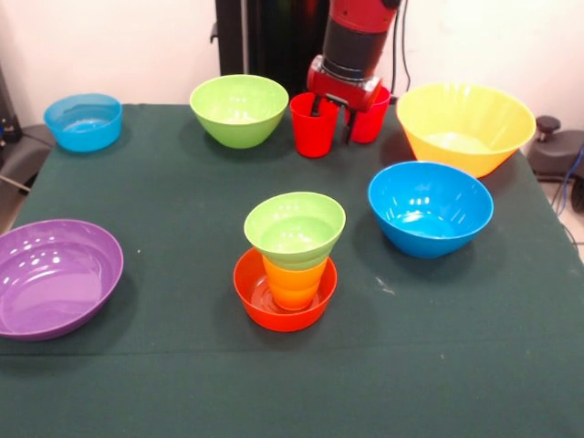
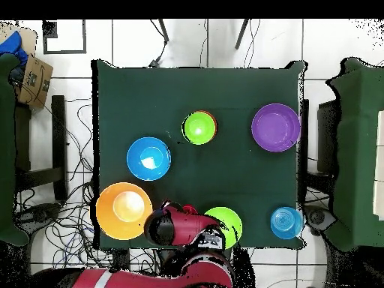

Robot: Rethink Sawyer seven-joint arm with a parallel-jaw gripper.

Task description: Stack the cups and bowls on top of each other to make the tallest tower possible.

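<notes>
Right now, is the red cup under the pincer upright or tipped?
Upright. The red cup stands mouth up on the table; one dark pincer finger dips inside it.

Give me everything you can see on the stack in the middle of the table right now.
The tower stands upright near the green cloth's centre, three glossy plastic pieces: a small orange bowl on the cloth, a tapered yellow-orange cup standing in it, and a small light-green bowl seated on the cup's rim, empty. Nothing else touches it.
</notes>
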